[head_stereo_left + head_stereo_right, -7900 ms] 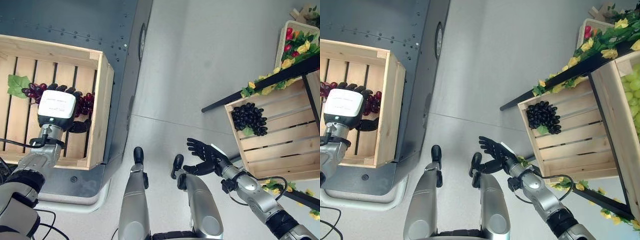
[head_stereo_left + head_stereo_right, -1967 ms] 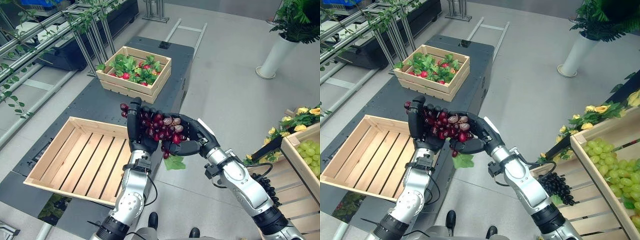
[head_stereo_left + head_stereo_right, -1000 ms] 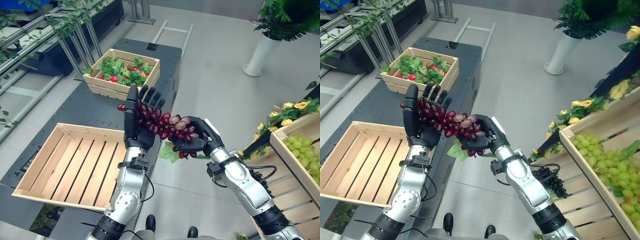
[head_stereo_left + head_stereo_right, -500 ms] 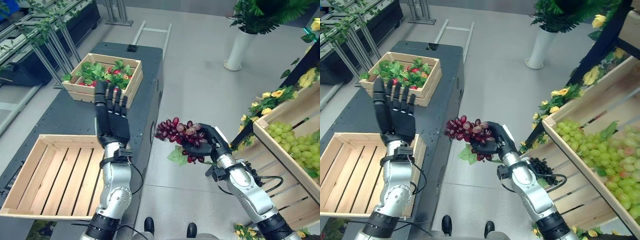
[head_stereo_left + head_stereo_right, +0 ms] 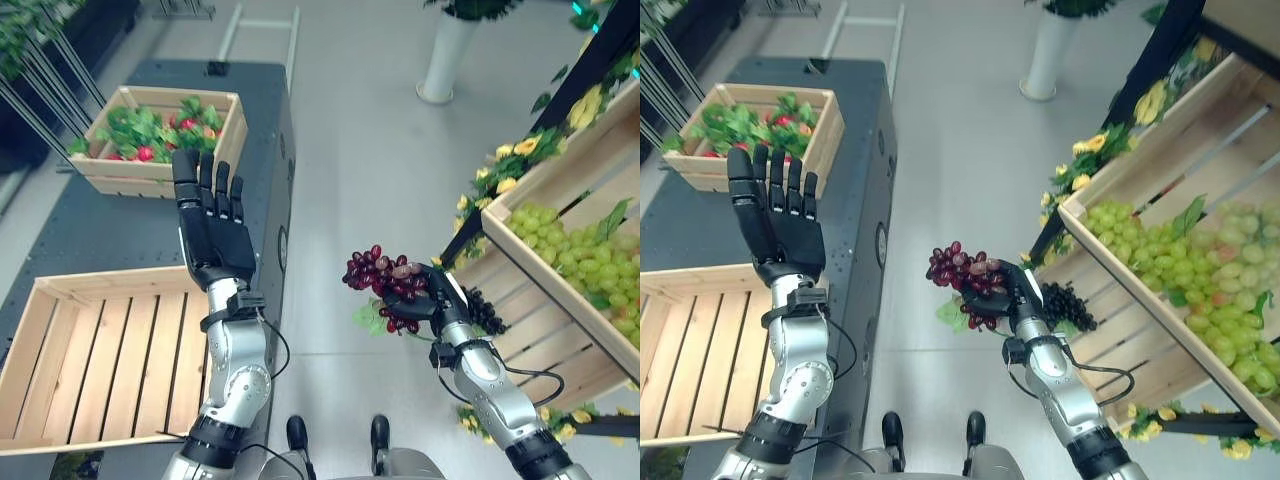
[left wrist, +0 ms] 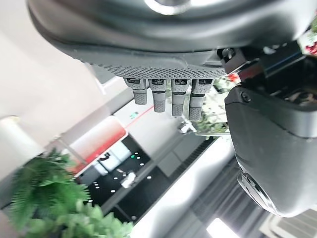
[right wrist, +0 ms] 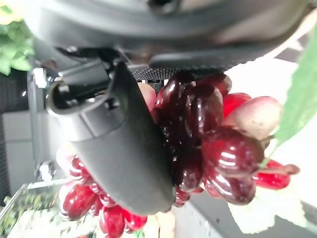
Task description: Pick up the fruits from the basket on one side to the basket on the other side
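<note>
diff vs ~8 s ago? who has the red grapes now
The red grapes left the slatted crate. The left robot hand lifted them out, passed them over mid-air, then let go and opened. The right robot hand now grips them, carrying them toward the right-side crates. The black grapes stayed in their crate.

The scene was seen from above by the two head views, which were aimed down and shared the empty wooden crate [image 5: 95,360], the floor and the slanted fruit shelves [image 5: 1160,250]. Each wrist view was taken from very close along its own robot hand, the left robot hand [image 6: 168,94] being faced upward toward a ceiling and the right robot hand [image 7: 124,144] being pressed against red grapes [image 7: 213,144].
</note>
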`<state>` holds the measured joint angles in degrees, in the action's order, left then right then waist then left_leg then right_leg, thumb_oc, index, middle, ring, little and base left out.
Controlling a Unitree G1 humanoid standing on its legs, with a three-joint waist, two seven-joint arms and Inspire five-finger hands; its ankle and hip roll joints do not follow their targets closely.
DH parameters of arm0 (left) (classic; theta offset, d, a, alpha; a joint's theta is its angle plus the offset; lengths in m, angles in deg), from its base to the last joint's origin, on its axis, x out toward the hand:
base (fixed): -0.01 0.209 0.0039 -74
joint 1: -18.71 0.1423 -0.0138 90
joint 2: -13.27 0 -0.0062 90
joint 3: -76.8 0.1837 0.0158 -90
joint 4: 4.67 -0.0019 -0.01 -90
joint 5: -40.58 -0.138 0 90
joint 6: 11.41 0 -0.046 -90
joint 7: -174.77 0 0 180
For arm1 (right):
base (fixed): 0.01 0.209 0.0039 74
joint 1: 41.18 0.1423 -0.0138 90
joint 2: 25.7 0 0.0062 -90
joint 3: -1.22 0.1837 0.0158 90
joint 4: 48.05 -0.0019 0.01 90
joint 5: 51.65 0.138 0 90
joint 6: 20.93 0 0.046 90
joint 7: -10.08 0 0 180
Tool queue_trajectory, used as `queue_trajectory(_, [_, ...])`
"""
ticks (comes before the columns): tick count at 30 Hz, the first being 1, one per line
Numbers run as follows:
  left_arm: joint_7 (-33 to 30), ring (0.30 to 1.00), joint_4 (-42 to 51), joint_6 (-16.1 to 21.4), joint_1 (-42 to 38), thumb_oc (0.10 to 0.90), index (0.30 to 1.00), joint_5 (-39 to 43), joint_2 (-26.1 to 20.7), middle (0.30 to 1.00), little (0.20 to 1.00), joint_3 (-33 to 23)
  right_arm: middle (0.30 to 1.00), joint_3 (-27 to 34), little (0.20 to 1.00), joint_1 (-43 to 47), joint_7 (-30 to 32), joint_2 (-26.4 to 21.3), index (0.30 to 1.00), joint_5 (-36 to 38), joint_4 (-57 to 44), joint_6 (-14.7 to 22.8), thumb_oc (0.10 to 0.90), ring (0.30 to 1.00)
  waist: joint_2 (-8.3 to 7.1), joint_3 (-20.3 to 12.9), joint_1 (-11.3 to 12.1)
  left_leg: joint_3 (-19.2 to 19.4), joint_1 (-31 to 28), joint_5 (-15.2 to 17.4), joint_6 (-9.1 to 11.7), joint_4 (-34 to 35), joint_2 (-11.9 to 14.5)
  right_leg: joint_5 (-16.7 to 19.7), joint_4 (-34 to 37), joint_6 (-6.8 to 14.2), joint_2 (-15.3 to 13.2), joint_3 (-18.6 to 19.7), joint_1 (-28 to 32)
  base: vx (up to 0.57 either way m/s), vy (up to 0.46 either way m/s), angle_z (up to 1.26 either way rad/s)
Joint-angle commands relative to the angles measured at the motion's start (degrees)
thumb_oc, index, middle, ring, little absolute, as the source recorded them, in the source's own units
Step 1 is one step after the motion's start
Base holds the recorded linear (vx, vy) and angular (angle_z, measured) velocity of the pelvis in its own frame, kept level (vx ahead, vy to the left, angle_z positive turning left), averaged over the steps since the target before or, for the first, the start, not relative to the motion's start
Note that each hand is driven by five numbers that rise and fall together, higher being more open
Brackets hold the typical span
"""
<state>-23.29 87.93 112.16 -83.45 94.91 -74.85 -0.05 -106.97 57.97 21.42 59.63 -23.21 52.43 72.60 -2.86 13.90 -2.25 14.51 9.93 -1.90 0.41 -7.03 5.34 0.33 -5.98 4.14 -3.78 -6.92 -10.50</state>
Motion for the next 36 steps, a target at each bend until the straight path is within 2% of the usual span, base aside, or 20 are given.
queue_trajectory(1, [5.92,0.9,2.52,6.92,-5.88,0.8,0.9,-2.96,-0.55,0.9,0.9,0.36,0.3,4.33,0.3,3.88,0.8,2.02,0.3,6.81,-6.61,11.49,0.4,0.3,0.1,2.18,-2.08,-2.37,6.45,4.03,2.93,-13.07,0.39,-2.54,-5.75,-3.2,3.65,-2.48,0.33,0.01,-0.032,-0.26])
queue_trajectory(5, [7.81,0.9,3.01,7.63,-4.88,0.8,0.9,-2.14,-0.19,0.9,0.9,1.31,0.3,4.91,0.3,2.19,0.78,2.57,0.3,8.67,-1.81,14.19,0.4,0.3,0.64,3.98,-2.5,-2.01,10.1,3.44,3.17,-18.64,1.99,-3.71,-8.56,-4.06,3.97,-2.72,-0.99,0.0,-0.038,-0.18])
queue_trajectory(6, [8.62,0.9,3.32,7.77,-4.82,0.8,0.9,-1.61,-0.31,0.9,0.9,1.79,0.3,4.97,0.3,2.09,0.91,2.74,0.3,8.63,-0.18,15.01,0.4,0.3,0.84,5.0,-2.53,-2.26,11.85,2.39,3.47,-20.91,2.57,-4.15,-9.87,-4.42,4.25,-2.91,-1.63,0.06,-0.034,-0.12])
queue_trajectory(7, [8.91,0.9,3.34,7.61,-4.73,0.8,0.9,-1.36,-0.3,0.9,0.9,1.96,0.3,4.96,0.3,2.02,0.99,2.77,0.3,8.66,0.22,15.16,0.4,0.3,1.04,5.31,-2.51,-2.77,11.62,3.44,4.1,-21.72,2.62,-5.17,-10.41,-4.13,4.37,-2.78,-1.14,0.06,-0.065,-0.18])
queue_trajectory(9, [10.61,0.9,3.49,7.03,-4.79,0.8,0.9,-0.3,-0.19,0.9,0.9,2.96,0.3,5.07,0.3,2.5,1.62,3.02,0.3,9.49,1.96,15.91,0.4,0.3,1.32,6.83,-2.36,-3.46,14.17,1.52,4.83,-25.9,3.62,-6.26,-12.58,-4.87,4.96,-3.01,-1.57,0.06,-0.073,-0.15])
queue_trajectory(16, [10.67,0.9,3.67,4.43,-4.34,0.8,0.9,-0.14,0.11,0.9,0.9,4.43,0.3,5.27,0.3,3.47,2.95,4.07,0.3,11.02,4.03,17.72,0.4,0.3,1.56,8.45,-1.65,-3.22,17.71,2.85,4.31,-32.69,4.86,-8.08,-17.48,-5.5,5.71,-3.75,-3.1,0.06,-0.071,-0.03])
queue_trajectory(20, [12.86,0.9,4.27,0.54,-2.24,0.8,0.9,2.03,-0.31,0.9,0.9,4.81,0.3,6.72,0.3,1.07,3.11,4.9,0.3,14.34,5.07,19.51,0.4,0.3,1.86,8.24,-0.93,-3.22,18.57,3.51,3.9,-35.71,5.21,-8.72,-19.5,-5.61,6.04,-4.27,-2.53,0.14,-0.098,-0.03])
queue_trajectory(29, [15.07,0.9,5.62,-5.03,2.46,0.8,0.9,4.57,-2.32,0.9,0.9,5.6,0.3,10.78,0.3,-1.84,3.61,5.69,0.3,22.72,7.21,23.03,0.4,0.3,2.24,6.49,1.04,-2.93,17.58,4.56,3.47,-36.84,6.01,-8.17,-19.23,-4.91,6.11,-5.73,0.29,0.15,-0.099,0.06])
queue_trajectory(31, [15.61,0.9,6.13,-6.7,3.79,0.8,0.9,4.98,-2.99,0.9,0.9,5.36,0.3,12.16,0.3,-2.54,3.82,5.97,0.3,25.12,7.63,23.49,0.4,0.3,2.05,5.82,1.57,-2.73,17.16,4.72,3.46,-36.91,6.43,-7.93,-18.8,-4.63,6.29,-6.13,1.19,0.13,-0.092,0.05])
queue_trajectory(34, [15.69,0.9,6.22,-7.06,4.02,0.8,0.9,5.01,-3.14,0.9,0.9,5.31,0.3,12.44,0.3,-2.69,3.94,6.01,0.3,25.65,7.76,23.72,0.4,0.3,2.0,5.67,1.67,-2.69,17.09,4.79,3.44,-36.95,6.52,-7.87,-18.73,-4.58,6.32,-6.21,1.34,0.08,-0.053,0.04])
queue_trajectory(36, [16.8,0.9,6.45,-10.01,6.52,0.8,0.9,5.9,-4.84,0.9,0.9,4.9,0.3,15.3,0.3,-4.32,5.2,7.1,0.3,31.43,10.44,24.09,0.4,0.3,1.28,3.93,2.64,-2.15,16.05,5.68,3.14,-36.65,7.22,-7.14,-17.51,-3.9,6.7,-6.95,3.09,0.27,-0.195,0.08])
